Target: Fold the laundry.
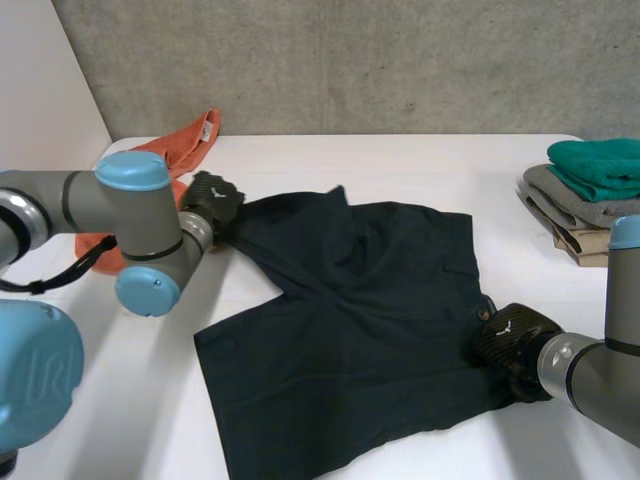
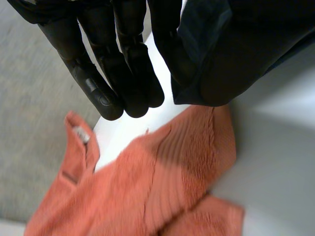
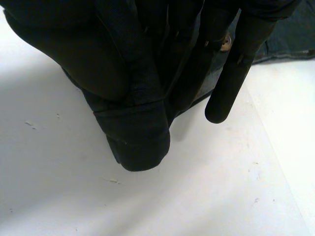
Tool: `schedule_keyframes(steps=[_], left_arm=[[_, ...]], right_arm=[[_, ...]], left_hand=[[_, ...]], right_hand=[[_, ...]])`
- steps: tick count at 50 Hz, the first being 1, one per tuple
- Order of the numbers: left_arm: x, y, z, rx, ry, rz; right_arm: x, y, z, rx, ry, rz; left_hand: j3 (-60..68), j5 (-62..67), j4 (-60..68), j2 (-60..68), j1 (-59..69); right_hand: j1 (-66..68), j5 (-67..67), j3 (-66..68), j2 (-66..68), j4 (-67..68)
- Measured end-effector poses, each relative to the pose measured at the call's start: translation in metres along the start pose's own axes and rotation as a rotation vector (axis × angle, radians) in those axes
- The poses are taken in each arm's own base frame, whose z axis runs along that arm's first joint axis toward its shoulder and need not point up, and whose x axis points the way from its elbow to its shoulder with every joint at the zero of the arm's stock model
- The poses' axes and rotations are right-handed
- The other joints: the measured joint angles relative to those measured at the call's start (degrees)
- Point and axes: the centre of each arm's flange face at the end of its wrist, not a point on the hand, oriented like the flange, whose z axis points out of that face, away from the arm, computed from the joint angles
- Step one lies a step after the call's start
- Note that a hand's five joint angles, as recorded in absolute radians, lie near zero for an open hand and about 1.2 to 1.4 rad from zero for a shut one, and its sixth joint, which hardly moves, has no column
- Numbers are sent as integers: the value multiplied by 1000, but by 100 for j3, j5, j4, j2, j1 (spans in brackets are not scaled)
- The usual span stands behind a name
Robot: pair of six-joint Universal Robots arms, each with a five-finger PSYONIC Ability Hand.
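A dark navy garment (image 1: pixel 370 320) is being kept spread over the middle of the white worktop (image 1: pixel 420 160), rumpled and with one flap lying folded across its centre. Its far corner is being gripped by the left hand (image 1: pixel 212 200), beside the left arm's blue-capped joints. In the left wrist view, the cloth is being pinched between the innermost of the straight fingers (image 2: pixel 129 73) and the cloth-covered thumb, while the other fingers are being held together, clear of the fabric. The garment's near edge at the opposite side is being held by the right hand (image 1: pixel 512 338). There a bunched corner is being clamped under the thumb by curled fingers (image 3: pixel 236 73), with one finger being held out straight. An orange towel (image 1: pixel 180 145) is lying just behind the left hand, and a stack of folded clothes (image 1: pixel 590 195) is sitting well apart at the worktop's right edge.
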Motion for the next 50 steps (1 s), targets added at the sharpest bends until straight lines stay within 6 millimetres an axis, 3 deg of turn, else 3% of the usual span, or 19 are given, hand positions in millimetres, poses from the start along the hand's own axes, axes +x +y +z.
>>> schedule_keyframes(steps=[8, 9, 10, 11, 13, 20, 26, 34, 40, 42, 44, 50], left_arm=[[-2, -2, -22, -51, 67, -166], [-1, -5, -25, -50, 80, -179], [-1, -7, -27, -48, 88, -186], [-1, -11, -31, -42, 99, -200], [-2, -18, -37, -28, 110, -219], [-5, -39, -44, 58, 135, -258], [13, -48, -40, 153, 254, -252], [42, -30, -26, 143, 340, -138], [52, -13, -24, 65, 356, -60], [52, -10, -25, 42, 356, -42], [49, -8, -27, 18, 343, -23], [24, -8, -34, -58, 188, -6]], right_arm=[[-3, 0, -1, -1, -5, -6], [-3, -1, -1, 0, -5, -6], [-3, -1, -1, 0, -5, -6], [-3, -1, -1, 0, -5, -6], [-3, -1, -1, 1, -4, -6], [-2, -1, -2, 2, -1, -5], [-2, -1, -2, 2, -1, -3], [-1, 0, -2, 0, 1, 2], [2, 1, 0, -4, 6, 8], [3, 2, 0, -5, 7, 10], [4, 2, 1, -5, 8, 11], [2, 1, 0, -2, 5, 7]], left_hand=[[-39, -34, -36, -38, -75], [-2310, -2253, -2342, -2476, -2656], [-2310, -2253, -2342, -2476, -2656], [-3630, -3529, -3698, -3700, -3965], [-3980, -3885, -4071, -4056, -4111], [-3916, -3701, -3939, -3962, -3820], [-3600, -3375, -3589, -3648, -3455], [-3462, -3242, -3442, -3504, -3349], [-3204, -3005, -3200, -3235, -3065], [-2871, -2686, -2876, -2917, -2640], [-643, -514, -642, -661, -240], [4, -58, 0, 6, 7]], right_hand=[[0, 0, 0, 0, 0], [0, 1, 0, 0, 0], [0, 1, 0, 0, 0], [0, 0, 0, 0, 0], [0, 0, 0, 0, 0], [0, 0, 0, 0, 0], [0, 0, 0, 0, 0], [0, 0, 0, 0, 0], [0, 1, 0, 0, 0], [0, 0, 0, 0, 0], [0, 0, 0, 0, 0], [0, 0, 0, 0, 0]])
